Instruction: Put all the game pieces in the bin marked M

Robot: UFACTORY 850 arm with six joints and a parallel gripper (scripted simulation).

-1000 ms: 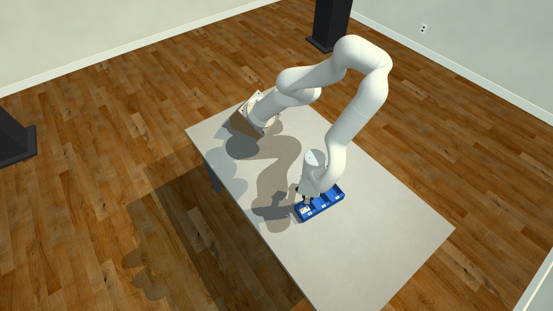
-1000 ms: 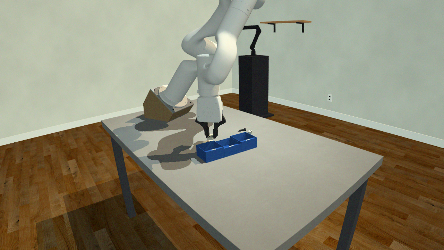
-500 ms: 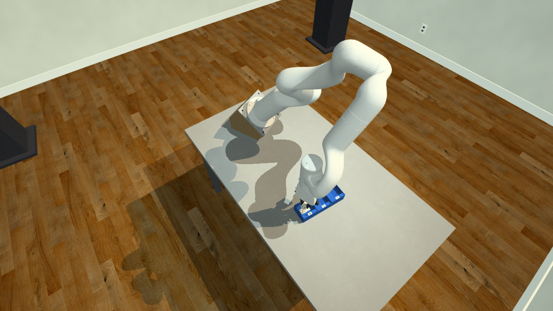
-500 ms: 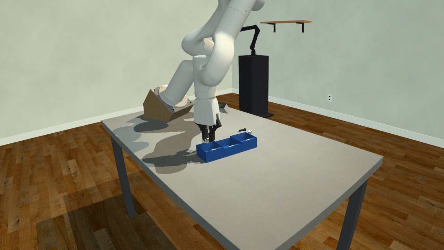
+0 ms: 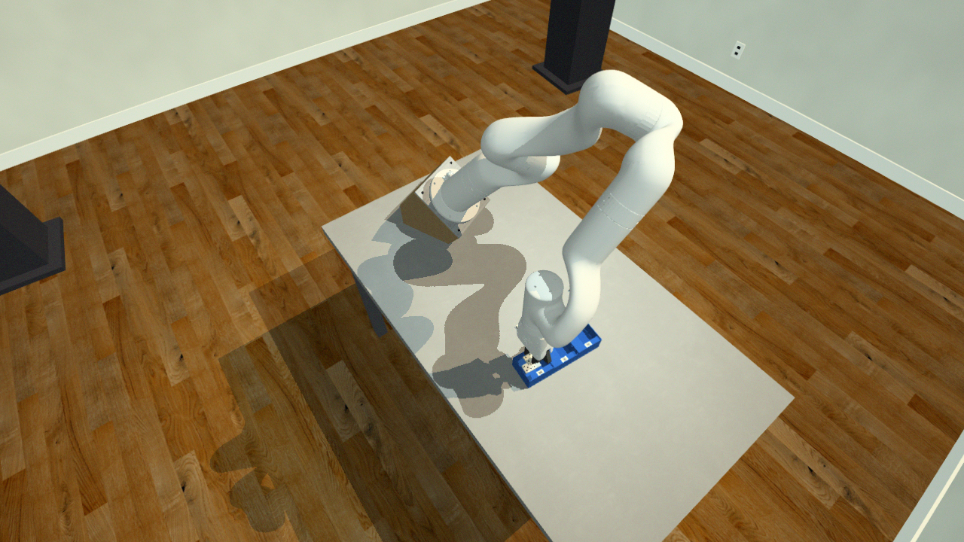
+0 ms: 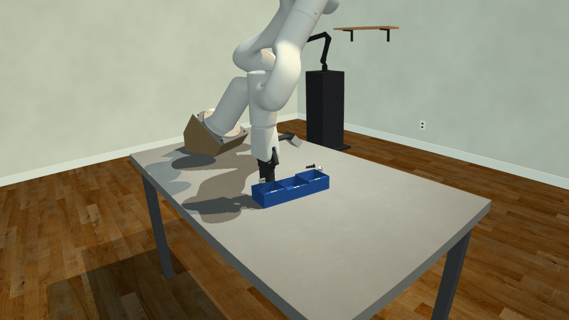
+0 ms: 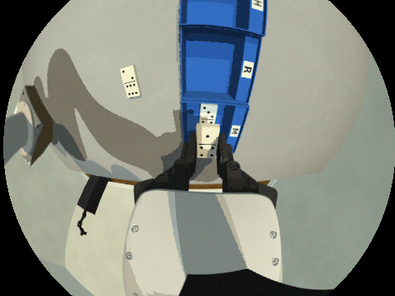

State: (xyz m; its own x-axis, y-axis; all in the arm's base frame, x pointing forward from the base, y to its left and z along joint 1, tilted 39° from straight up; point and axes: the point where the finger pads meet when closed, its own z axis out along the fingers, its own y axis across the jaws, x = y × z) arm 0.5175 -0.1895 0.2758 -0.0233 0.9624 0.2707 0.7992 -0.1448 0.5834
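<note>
The fingers grip a domino (image 7: pixel 206 141) over the M bin (image 7: pixel 233 121), its long axis running along the bin row. Inside lies 1 domino (image 7: pixel 207 111); another (image 7: pixel 130 82) rests on the table (image 7: pixel 308 88), while the arm hides the grip in the top view.

Here's the arm (image 5: pixel 626 168), smooth off-white all over, thick rounded tubes joined by bulging elbow joints. A faint dotted seam rings one long link. It grows from a round pale flange with small screw holes, bolted to a tan wedge-shaped base block (image 6: pixel 198 141). The last joint ends in a flat round cap (image 5: pixel 544 285) with one tiny dot. From the wrist view, the gripper housing (image 7: pixel 203 236) is pale grey-white with small round screws down both sides, and black angular fingers jut from it.
</note>
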